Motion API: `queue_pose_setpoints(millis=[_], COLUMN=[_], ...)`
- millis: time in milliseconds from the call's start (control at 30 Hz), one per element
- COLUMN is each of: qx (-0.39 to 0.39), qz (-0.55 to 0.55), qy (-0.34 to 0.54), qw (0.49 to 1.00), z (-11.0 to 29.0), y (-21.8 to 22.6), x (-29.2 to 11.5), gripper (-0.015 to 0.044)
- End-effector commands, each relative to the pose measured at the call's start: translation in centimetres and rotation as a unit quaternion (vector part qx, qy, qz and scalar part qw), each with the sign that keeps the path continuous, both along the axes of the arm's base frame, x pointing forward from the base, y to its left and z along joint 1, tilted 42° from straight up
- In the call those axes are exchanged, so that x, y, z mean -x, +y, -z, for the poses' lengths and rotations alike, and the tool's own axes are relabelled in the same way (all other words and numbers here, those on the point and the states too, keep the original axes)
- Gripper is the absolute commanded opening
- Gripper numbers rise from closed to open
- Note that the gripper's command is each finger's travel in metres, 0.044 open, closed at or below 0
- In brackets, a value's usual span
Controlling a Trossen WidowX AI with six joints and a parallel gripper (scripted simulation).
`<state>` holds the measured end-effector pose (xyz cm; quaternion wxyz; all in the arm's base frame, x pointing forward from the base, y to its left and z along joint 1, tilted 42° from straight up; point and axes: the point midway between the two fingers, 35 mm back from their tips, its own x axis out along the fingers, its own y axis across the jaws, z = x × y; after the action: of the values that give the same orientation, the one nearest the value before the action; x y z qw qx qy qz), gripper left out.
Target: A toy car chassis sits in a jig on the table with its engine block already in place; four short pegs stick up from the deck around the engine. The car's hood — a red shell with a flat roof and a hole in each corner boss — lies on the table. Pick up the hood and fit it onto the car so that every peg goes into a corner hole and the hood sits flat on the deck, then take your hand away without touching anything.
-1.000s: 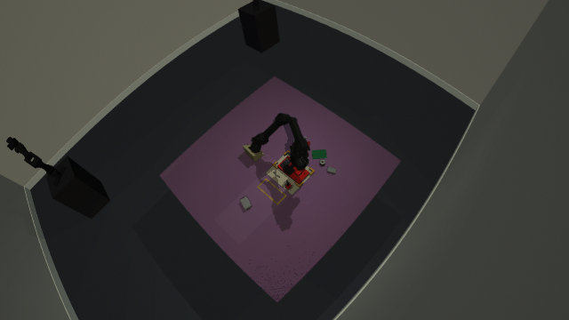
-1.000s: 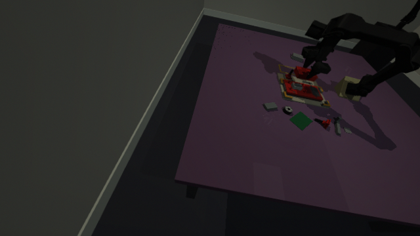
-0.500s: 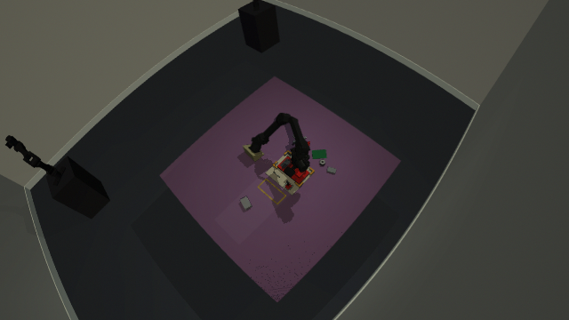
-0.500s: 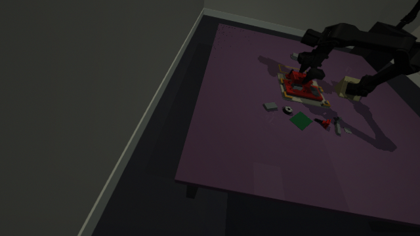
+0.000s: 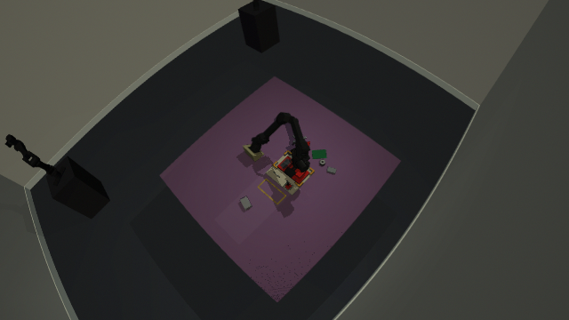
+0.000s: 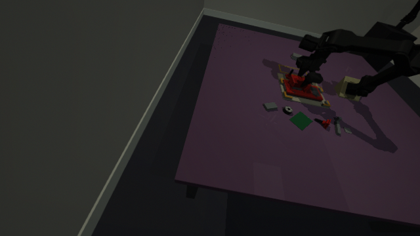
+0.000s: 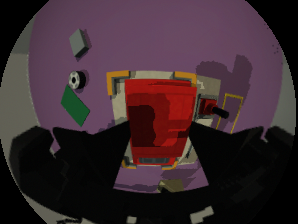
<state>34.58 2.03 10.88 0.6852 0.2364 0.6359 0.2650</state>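
My gripper (image 5: pixel 295 172) (image 6: pixel 302 80) (image 7: pixel 159 123) is shut on the red hood (image 5: pixel 302 173) (image 6: pixel 295 79) (image 7: pixel 167 112), one finger on each side. The hood is roughly level, low over one end of the red chassis (image 5: pixel 284 164) (image 6: pixel 306 95). The chassis sits in the pale jig (image 6: pixel 303 101) (image 7: pixel 118 107) with orange corners. The engine block and pegs are hidden under the hood and fingers. I cannot tell whether the hood touches the deck or whether the holes line up with the pegs.
A red piece with a black shaft (image 7: pixel 208 107) stands beside the chassis. A yellow outline (image 7: pixel 234 95) lies beyond it. On the other side lie a grey block (image 6: pixel 270 105) (image 7: pixel 79 43), a wheel (image 6: pixel 288 110) (image 7: pixel 75 80) and a green plate (image 6: pixel 300 120) (image 7: pixel 75 106).
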Motion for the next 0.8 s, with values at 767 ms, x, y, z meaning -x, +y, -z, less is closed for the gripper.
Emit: queue_pose_setpoints(millis=[767], qx=[-0.003], qz=[0.002], qy=[0.003], qw=[1.000], z=[0.27], y=[0.23], x=[0.11], gripper=[0.0000])
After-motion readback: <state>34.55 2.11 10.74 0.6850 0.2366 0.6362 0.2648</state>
